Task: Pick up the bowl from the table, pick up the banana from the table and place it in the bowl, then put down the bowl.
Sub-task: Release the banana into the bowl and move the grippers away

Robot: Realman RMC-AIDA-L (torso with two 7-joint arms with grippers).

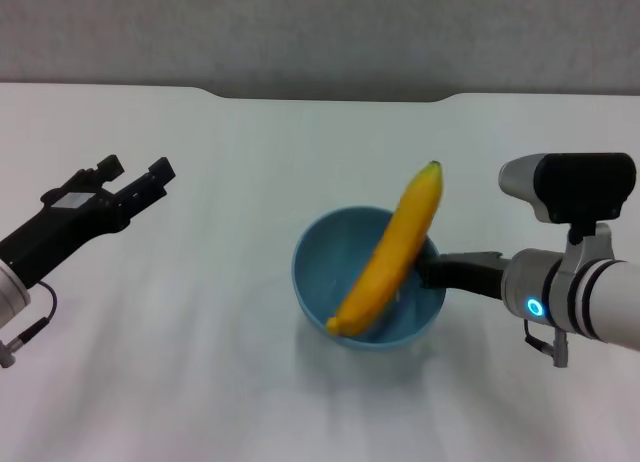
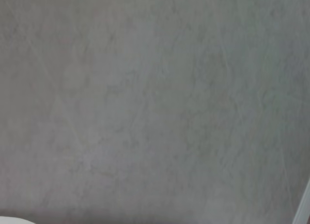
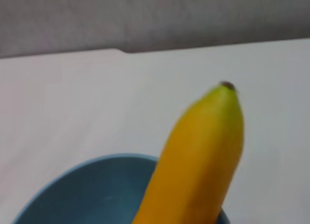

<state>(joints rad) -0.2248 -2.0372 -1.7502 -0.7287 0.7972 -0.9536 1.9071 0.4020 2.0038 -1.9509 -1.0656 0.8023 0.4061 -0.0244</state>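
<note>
The light-blue bowl (image 1: 335, 254) is at the middle of the white table (image 1: 180, 342). The yellow banana (image 1: 395, 247) lies in it, its lower end inside and its dark tip sticking out over the far right rim. My right gripper (image 1: 432, 270) reaches in from the right and is shut on the bowl's right rim. I cannot tell whether the bowl rests on the table. The right wrist view shows the banana (image 3: 201, 151) close up over the bowl (image 3: 87, 195). My left gripper (image 1: 138, 174) is open and empty, raised at the left, well clear of the bowl.
The table's far edge has a shallow notch (image 1: 330, 95) with a grey wall behind it. The left wrist view shows only grey wall. Bare tabletop lies all around the bowl.
</note>
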